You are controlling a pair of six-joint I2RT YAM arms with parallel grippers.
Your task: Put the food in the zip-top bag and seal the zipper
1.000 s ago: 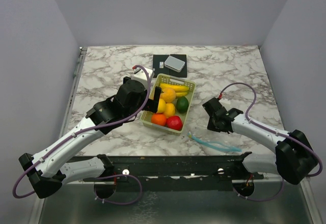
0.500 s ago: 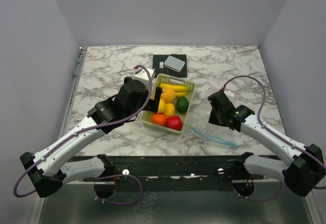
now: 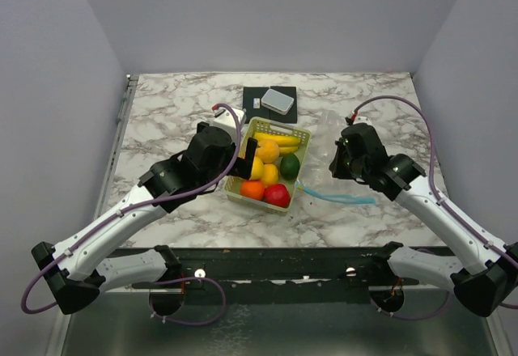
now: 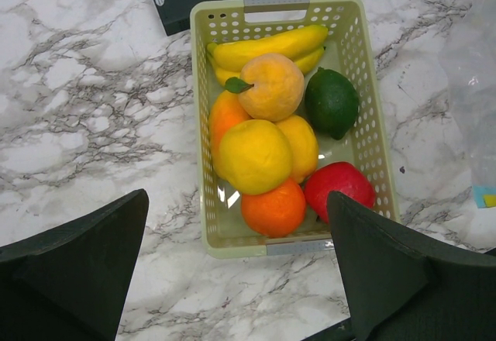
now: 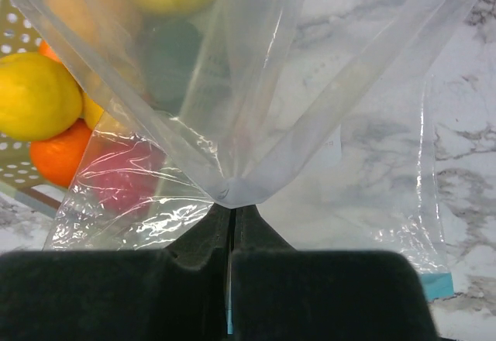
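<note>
The food, toy fruits, fills the pale slotted basket: banana, peach-coloured orange, dark green one, lemons, orange, red apple. My left gripper is open and empty, hovering over the basket's left side; it also shows in the top view. My right gripper is shut on a fold of the clear zip-top bag, held off the table right of the basket. Its light blue zipper hangs lowest, beside the apple.
A black pad with a grey box lies behind the basket. A small white object sits by the left arm's wrist. A black rail runs along the near table edge. Walls close the left, right and back sides.
My right gripper has risen and moved back with the bag, carrying the blue zipper from near the front edge to beside the basket. The left arm has not moved.
</note>
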